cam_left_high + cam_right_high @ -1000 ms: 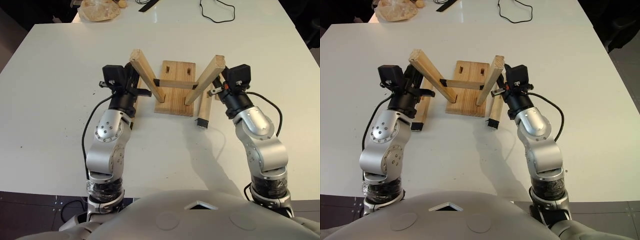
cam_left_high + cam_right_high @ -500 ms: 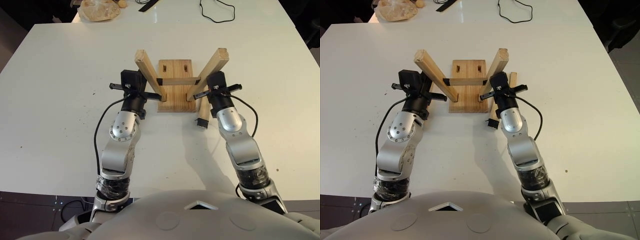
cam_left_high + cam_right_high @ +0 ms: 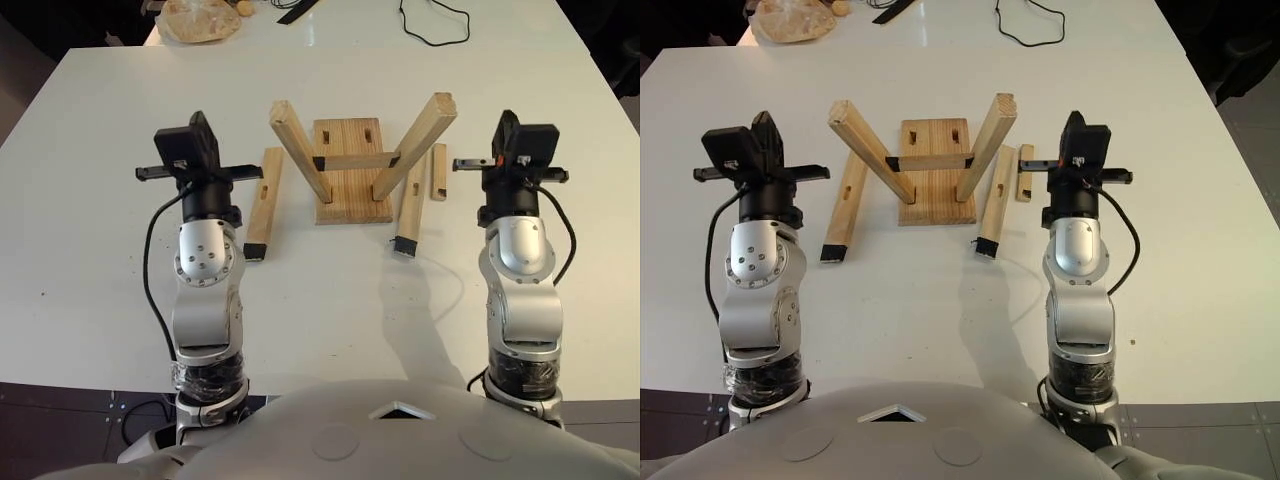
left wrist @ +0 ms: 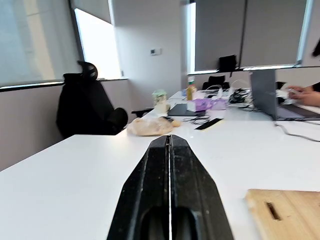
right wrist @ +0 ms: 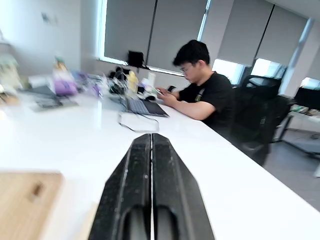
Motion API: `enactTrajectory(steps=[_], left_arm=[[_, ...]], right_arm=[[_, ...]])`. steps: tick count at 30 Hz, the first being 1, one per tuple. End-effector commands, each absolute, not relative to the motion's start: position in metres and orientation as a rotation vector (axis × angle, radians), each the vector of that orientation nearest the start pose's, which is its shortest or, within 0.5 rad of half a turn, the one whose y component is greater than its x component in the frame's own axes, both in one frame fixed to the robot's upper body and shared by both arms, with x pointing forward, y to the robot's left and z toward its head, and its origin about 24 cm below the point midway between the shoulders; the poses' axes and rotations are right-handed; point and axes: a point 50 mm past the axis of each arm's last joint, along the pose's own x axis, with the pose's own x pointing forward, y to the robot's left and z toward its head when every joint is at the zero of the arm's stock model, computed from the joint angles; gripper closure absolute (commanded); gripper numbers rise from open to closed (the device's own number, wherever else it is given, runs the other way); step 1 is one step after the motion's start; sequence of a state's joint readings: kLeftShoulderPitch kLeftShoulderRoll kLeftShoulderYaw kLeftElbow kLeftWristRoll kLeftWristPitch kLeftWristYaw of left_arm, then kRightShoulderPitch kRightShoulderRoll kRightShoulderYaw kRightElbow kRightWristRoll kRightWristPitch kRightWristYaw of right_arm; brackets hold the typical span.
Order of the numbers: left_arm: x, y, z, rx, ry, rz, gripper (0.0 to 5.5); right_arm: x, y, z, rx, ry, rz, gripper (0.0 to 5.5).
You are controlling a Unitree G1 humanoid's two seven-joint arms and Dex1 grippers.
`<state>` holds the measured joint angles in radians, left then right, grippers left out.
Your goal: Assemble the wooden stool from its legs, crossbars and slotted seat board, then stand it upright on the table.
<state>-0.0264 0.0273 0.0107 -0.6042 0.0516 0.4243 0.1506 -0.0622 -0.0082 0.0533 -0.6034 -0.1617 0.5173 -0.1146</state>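
Note:
The slotted seat board (image 3: 352, 197) lies flat mid-table. Two wooden legs (image 3: 298, 150) (image 3: 413, 148) rise from it, splayed outward and joined by a crossbar (image 3: 356, 161). A loose leg (image 3: 259, 203) lies left of the board, and another loose leg (image 3: 410, 205) lies to its right. Just beyond that one rests a short crossbar (image 3: 438, 172). My left gripper (image 4: 169, 138) is shut and empty, held up left of the loose leg. My right gripper (image 5: 151, 136) is shut and empty, held up right of the short crossbar. A corner of the board (image 4: 285, 210) shows beside the left fingers.
A crumpled bag (image 3: 200, 18) sits at the table's far left edge. A black cable (image 3: 435, 24) and a dark strap (image 3: 300, 8) lie along the far edge. Bare white table (image 3: 330, 290) spreads in front of the stool parts and at both sides.
Both arms have drawn back and outward from the stool legs, uncovering the loose leg on the left. The board with its two legs shifted slightly away and straightened.

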Motion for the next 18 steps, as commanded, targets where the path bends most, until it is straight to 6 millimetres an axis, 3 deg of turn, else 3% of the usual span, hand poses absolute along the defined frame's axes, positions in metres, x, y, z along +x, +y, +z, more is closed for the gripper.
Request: enactTrajectory(steps=[1,3,5,12,14,18], left_arm=[[0.248,0.116,0.14,-0.039,-0.114,-0.089,5.5],[0.246,0.092,0.134,-0.056,-0.07,-0.228,5.5],[0.241,0.086,0.127,-0.07,-0.033,-0.246,5.5],[0.243,0.104,0.12,-0.057,-0.008,-0.143,5.5],[0.246,0.122,0.122,-0.046,-0.017,-0.031,5.5],[0.245,0.176,0.126,-0.019,-0.019,0.213,5.5]], right_arm=[[0.246,-0.087,0.148,0.003,-0.073,0.199,5.46],[0.242,-0.071,0.146,-0.023,-0.044,0.315,5.46],[0.243,-0.071,0.136,-0.069,0.017,0.346,5.46],[0.244,-0.081,0.13,-0.11,0.044,0.319,5.46],[0.249,-0.099,0.133,-0.112,0.019,0.203,5.46],[0.27,-0.165,0.14,-0.14,-0.032,-0.104,5.46]])
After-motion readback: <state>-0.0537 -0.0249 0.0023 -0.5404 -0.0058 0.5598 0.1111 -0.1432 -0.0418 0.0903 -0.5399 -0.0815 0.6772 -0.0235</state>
